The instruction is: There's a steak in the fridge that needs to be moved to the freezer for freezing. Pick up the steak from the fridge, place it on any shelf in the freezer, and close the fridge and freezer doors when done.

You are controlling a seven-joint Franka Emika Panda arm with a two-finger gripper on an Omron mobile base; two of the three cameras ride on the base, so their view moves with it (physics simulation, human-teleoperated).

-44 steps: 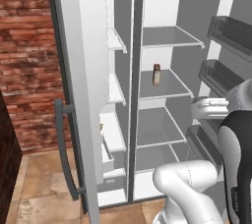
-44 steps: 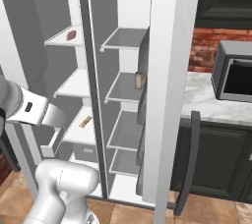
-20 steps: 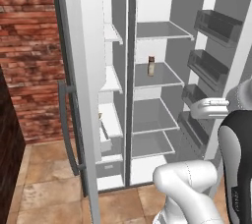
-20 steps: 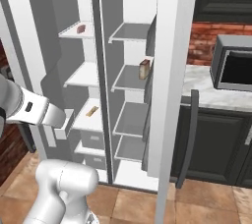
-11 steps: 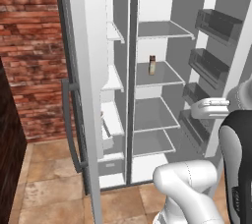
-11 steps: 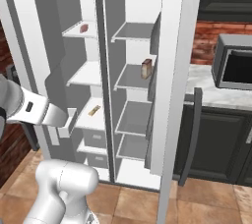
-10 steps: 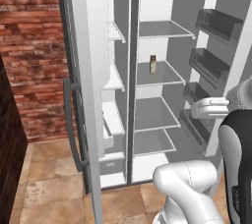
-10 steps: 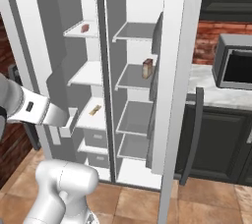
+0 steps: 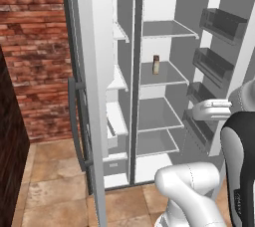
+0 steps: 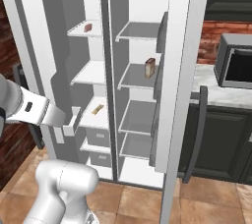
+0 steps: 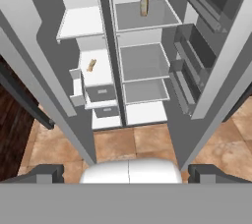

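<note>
I see the steak (image 10: pixel 88 27), a small flat pink-red slab, lying on the top white shelf of the freezer (image 10: pixel 88 75); too small to tell its long axis. A tan carton (image 10: pixel 150 68) stands upright in the fridge (image 10: pixel 140 78). My gripper (image 11: pixel 128 169) hangs clear, jaws spread, holding nothing.

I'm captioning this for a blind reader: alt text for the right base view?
A light-grey side-by-side refrigerator stands with both doors open. The steak lies on a high freezer shelf, a tan carton stands in the fridge, and the gripper hangs open before the freezer.
</note>
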